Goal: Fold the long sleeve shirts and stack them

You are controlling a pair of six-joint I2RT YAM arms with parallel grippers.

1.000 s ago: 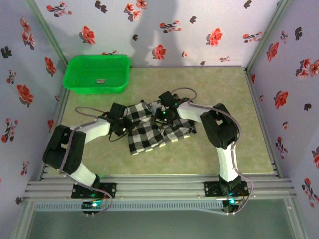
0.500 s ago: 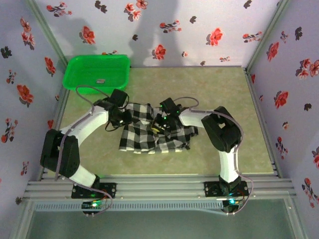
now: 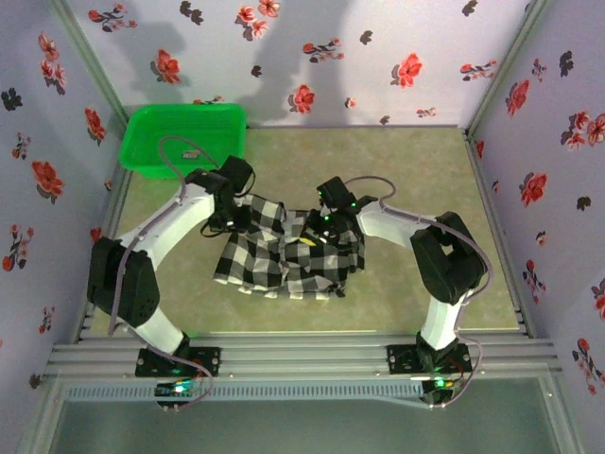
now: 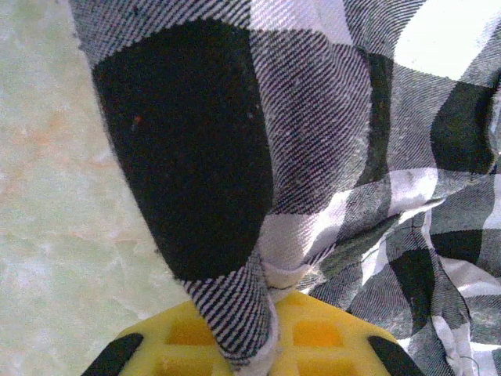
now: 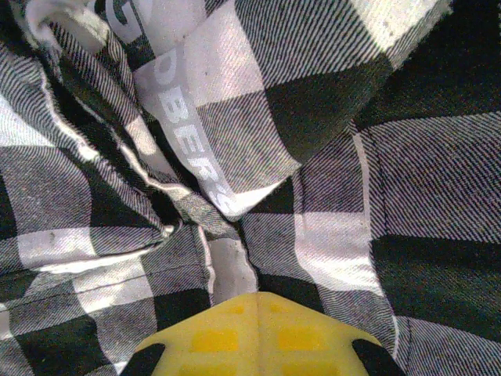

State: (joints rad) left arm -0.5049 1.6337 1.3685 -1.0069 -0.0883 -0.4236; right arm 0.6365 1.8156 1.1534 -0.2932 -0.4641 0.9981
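Flowered wallpaper (image 3: 378,57) closes in a pale green stone-patterned table (image 3: 425,208) on 3 sides, with a metal rail (image 3: 302,355) along the near edge at 6 o'clock. A green plastic basket (image 3: 151,156) sits in the 10 o'clock corner with a small grey item (image 3: 189,152) on its floor. Near the table's middle the black-and-white checked shirt (image 3: 284,260) lies bunched. The left gripper (image 3: 236,216) grips it at its 11 o'clock edge, between the shirt and the basket, its yellow pads (image 4: 188,337) pinched tight on a fold. The right gripper (image 3: 319,227) is over the middle of the shirt with its jaws pressed together on a seam, just below a pale lettered band (image 5: 188,149). Both arms overhang the cloth's far edge.
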